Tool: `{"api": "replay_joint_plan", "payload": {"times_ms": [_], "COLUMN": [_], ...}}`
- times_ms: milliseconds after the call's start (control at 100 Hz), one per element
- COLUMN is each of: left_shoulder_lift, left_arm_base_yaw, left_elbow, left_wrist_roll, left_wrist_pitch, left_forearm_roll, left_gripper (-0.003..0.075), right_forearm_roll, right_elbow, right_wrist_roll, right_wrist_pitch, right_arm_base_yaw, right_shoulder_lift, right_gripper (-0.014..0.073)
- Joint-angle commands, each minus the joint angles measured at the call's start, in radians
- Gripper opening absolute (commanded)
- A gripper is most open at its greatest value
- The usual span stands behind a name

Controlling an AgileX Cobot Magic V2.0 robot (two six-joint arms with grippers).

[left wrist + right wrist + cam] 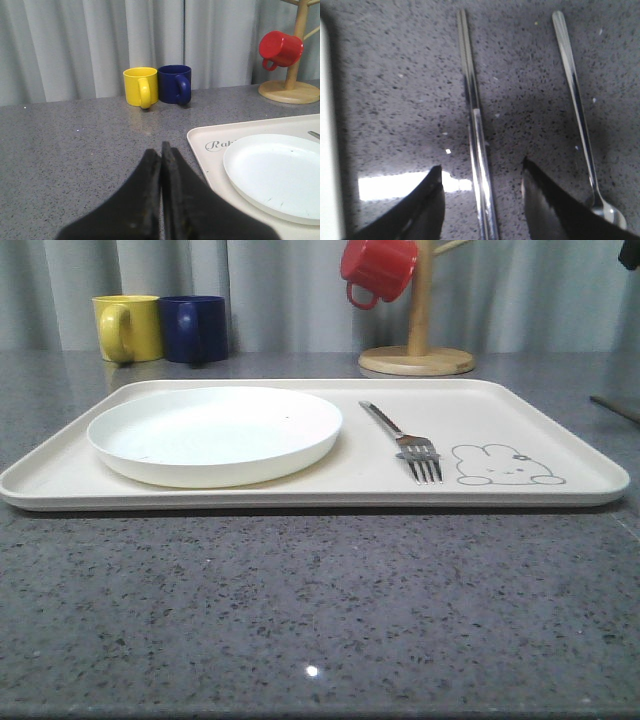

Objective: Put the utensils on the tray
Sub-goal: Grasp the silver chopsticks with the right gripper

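The cream tray [560,440] lies across the grey table and carries the white plate [215,432] on its left half and the silver fork [402,440] beside a rabbit drawing. In the right wrist view the pair of chopsticks [475,120] lies on the bare table, running between the fingers of my open right gripper [482,172], which straddles them from above. The spoon [577,110] lies parallel a little way off, outside one finger. My left gripper [161,150] is shut with nothing in it, high over the table beside the tray's corner [200,137].
A yellow mug [128,328] and a blue mug [194,329] stand at the back left. A red mug [377,268] hangs on a wooden mug stand [417,358] at the back right. Bare table stretches in front of the tray.
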Motion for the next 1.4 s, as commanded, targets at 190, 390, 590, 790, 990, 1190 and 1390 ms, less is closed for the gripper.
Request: {"api": "replay_joint_plan", "payload": {"times_ms": [190,390,590,790,990,1190,1390], "left_shoulder_lift": [0.008,0.008,0.008,0.008,0.008,0.008,0.008], "left_arm_base_yaw": [0.002,0.002,0.002,0.002,0.002,0.002,0.002], "left_elbow": [-0.026,-0.026,-0.026,-0.026,-0.026,-0.026,-0.026], "left_wrist_roll": [-0.001,-0.001,-0.001,-0.001,-0.001,-0.001,-0.001], "left_wrist_pitch": [-0.061,-0.061,-0.061,-0.061,-0.061,-0.061,-0.061], "left_forearm_roll": [-0.019,-0.019,-0.019,-0.019,-0.019,-0.019,-0.019], "left_gripper": [-0.0019,-0.0019,-0.0019,-0.0019,-0.0019,-0.0019,-0.0019], "right_forearm_roll": [0.031,0.031,0.031,0.031,0.031,0.047,0.074], "right_elbow": [-0.032,-0.032,-0.032,-0.032,-0.033,-0.034,-0.034], "right_wrist_roll": [-0.07,-0.081,-0.082,-0.082,-0.082,-0.075,-0.005], "right_wrist_pitch": [-0.014,-0.014,-0.007,0.007,-0.004,0.003,0.026], "right_arm_base_yaw": [-0.016,-0.016,-0.016,-0.016,-0.016,-0.008,0.069], "right_shoulder_lift": [0.052,0.097,0.11,0.11,0.098,0.009,-0.09], "right_gripper": [0.0373,0.0373,0.0326,0.0052,-0.0067,-0.0067,-0.0066]}}
